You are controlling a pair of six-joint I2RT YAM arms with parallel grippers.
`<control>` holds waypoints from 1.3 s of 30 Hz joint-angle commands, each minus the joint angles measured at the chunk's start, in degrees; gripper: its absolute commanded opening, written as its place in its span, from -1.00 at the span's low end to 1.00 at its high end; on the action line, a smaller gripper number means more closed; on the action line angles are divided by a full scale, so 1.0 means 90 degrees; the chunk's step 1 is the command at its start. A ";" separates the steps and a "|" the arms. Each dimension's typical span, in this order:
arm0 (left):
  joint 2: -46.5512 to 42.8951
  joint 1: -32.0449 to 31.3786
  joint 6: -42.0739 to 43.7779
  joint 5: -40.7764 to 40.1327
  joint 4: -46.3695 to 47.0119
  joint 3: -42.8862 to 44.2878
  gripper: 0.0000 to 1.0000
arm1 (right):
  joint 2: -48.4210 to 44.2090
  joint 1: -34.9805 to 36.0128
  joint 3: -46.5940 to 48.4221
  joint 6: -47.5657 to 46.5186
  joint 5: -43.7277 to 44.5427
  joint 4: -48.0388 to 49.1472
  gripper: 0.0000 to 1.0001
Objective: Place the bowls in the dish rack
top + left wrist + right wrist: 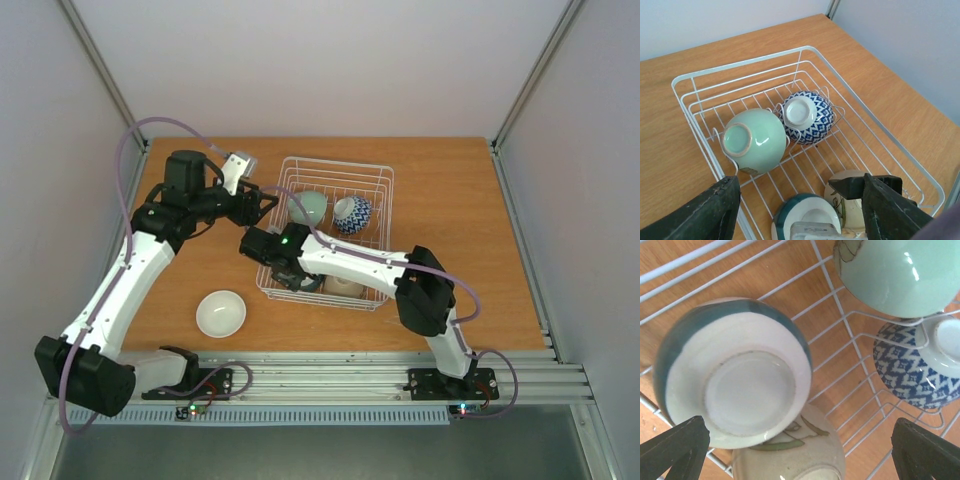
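Observation:
The white wire dish rack (pixel 375 180) holds several bowls. A pale green bowl (pixel 310 207) and a blue patterned bowl (pixel 352 214) lean on the tines at its far side. A teal-banded white bowl (pixel 740 380) lies bottom-up at the near left, resting against a beige leaf-painted bowl (pixel 810 452). My right gripper (pixel 290 273) hovers over the teal-banded bowl with jaws wide open, not touching it. My left gripper (pixel 263 205) is open and empty at the rack's left rim. A plain white bowl (pixel 221 313) sits on the table, front left of the rack.
The rack (pixel 690 95) stands on a wooden table (pixel 450 210) enclosed by white walls. The right arm's forearm (pixel 350 262) stretches across the rack's right edge. In the left wrist view the green bowl (pixel 752 140) and blue bowl (pixel 807 117) sit side by side.

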 commanded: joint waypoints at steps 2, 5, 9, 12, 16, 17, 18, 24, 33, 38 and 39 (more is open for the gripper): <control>-0.0115 0.0047 0.0066 -0.0381 0.0011 0.0043 0.33 | -0.1325 -0.0138 -0.0232 0.0165 -0.0191 0.0448 0.97; -0.0134 0.0153 0.0202 -0.0580 -0.0243 0.0211 0.38 | -0.2093 -0.0302 -0.0523 0.0225 -0.1135 0.0809 0.96; -0.0295 0.0468 0.0190 -0.0466 -0.0240 0.0201 0.39 | -0.2527 -0.0203 -0.0564 0.0349 -0.1941 0.0770 0.89; -0.0300 0.0753 0.0161 -0.0440 -0.0328 0.0305 0.40 | -0.2562 0.0146 -0.0574 0.0360 -0.2291 0.0711 0.83; -0.0330 0.1050 0.0075 -0.0423 -0.0392 0.0362 0.40 | -0.2239 0.0919 -0.0526 0.0428 -0.2101 0.0505 0.73; -0.0342 0.1076 0.0064 -0.0406 -0.0389 0.0352 0.40 | -0.2166 0.1040 -0.0515 0.0458 -0.2063 0.0500 0.71; -0.0366 0.1098 0.0055 -0.0401 -0.0393 0.0359 0.40 | -0.2128 0.1126 -0.0514 0.0492 -0.2078 0.0509 0.69; -0.0664 0.1227 0.0100 -0.1306 -0.0394 0.0462 0.41 | -0.1719 0.1280 -0.0491 0.0440 -0.2783 0.0823 0.52; -0.0530 0.2703 -0.0077 -0.2322 -0.0580 0.0794 0.48 | -0.0960 0.1630 -0.0008 0.0319 -0.2691 0.0878 0.46; -0.0144 0.3468 -0.0174 -0.1909 -0.0580 0.0956 0.48 | -0.0802 0.1788 -0.0123 0.0350 -0.2820 0.0991 0.45; -0.0089 0.3609 -0.0208 -0.1798 -0.0543 0.0984 0.48 | -0.0764 0.1823 -0.0137 0.0350 -0.2767 0.0998 0.45</control>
